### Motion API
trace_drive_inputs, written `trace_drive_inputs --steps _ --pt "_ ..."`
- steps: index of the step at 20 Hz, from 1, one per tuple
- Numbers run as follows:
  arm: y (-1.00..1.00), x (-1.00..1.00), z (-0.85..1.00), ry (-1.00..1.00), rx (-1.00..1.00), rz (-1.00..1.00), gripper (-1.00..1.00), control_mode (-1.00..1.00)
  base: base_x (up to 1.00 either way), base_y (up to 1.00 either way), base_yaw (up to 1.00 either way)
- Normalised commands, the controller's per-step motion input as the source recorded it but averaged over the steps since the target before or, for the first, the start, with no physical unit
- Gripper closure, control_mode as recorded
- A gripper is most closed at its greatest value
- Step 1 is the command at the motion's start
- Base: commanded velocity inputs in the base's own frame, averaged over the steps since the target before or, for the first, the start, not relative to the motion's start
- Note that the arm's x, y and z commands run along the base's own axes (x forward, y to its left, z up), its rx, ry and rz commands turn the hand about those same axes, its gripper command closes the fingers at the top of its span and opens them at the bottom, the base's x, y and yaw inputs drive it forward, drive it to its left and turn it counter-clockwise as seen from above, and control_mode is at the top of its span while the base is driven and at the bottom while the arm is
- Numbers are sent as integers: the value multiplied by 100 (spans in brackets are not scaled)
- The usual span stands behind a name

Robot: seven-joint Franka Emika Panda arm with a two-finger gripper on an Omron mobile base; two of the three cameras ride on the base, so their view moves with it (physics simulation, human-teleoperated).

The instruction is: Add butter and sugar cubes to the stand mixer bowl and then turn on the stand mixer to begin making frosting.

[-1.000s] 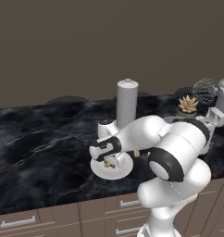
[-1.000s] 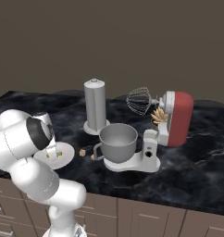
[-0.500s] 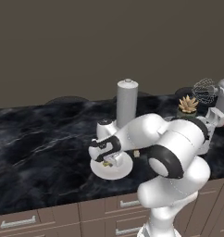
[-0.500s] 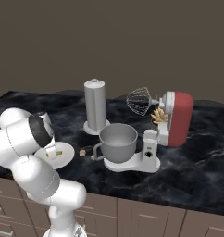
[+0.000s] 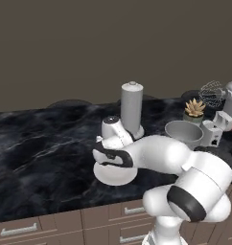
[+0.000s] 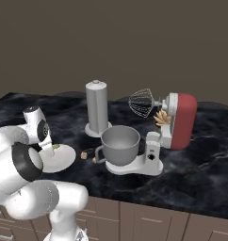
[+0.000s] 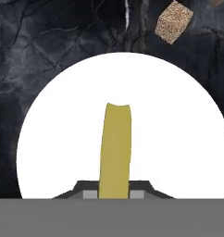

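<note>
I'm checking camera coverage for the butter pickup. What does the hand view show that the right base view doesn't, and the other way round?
Hand view alone: the tool shut on the butter, the stick running up between its tips over the plate.

Right base view alone: the stand mixer with its whisk raised, the grey bowl on the mixer's base, and the tall grey cylinder behind.

Both: the white plate, the yellow butter, a tan sugar cube on the black marble counter beside the plate.
</note>
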Motion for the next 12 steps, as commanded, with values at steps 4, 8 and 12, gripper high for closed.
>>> trace_drive_inputs --steps 4,8,12 --pt "-42 -21 69 -10 -3 0 100 -100 0 0 0" --pt "-62 -11 57 -6 -2 -3 100 -100 0 0 0" --pt "-73 -3 50 -3 0 -2 100 -100 0 0 0"
